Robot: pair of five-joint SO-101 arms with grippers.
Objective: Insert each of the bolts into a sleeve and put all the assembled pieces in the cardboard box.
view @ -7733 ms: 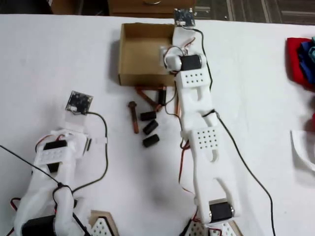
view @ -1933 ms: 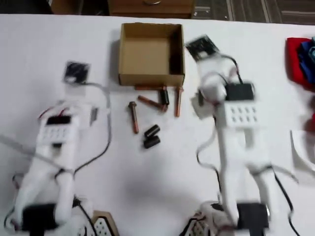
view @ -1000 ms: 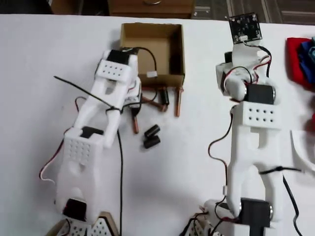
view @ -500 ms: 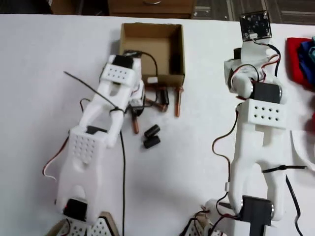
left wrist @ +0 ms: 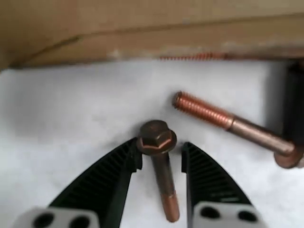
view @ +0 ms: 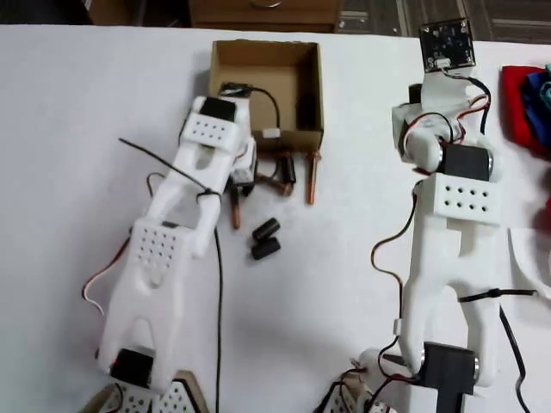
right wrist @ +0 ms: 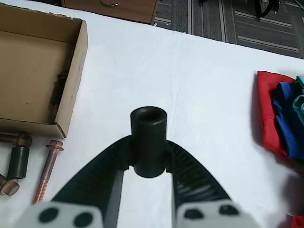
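My left gripper (left wrist: 160, 152) is open, its fingers on either side of a copper bolt (left wrist: 160, 166) that lies on the table with its hex head toward the cardboard box (left wrist: 142, 28). A second bolt (left wrist: 232, 124) lies just beyond it. In the high view the left arm (view: 202, 163) covers this spot in front of the box (view: 222, 86). My right gripper (right wrist: 148, 156) is shut on an upright black sleeve (right wrist: 148, 137), held off to the right of the box (right wrist: 71, 90). Three loose sleeves (view: 265, 238) lie on the table.
Three bolts (view: 311, 176) and a loose sleeve (view: 285, 168) lie by the box front. A dark piece (right wrist: 59, 90) rests inside the box. Red and blue cloth (right wrist: 280, 114) sits at the right table edge. A white object (view: 529, 262) is at the far right.
The left arm swung in from the left to the bolts by the box and settled slightly lower over one. The right arm left the box, moved right, then stayed still.
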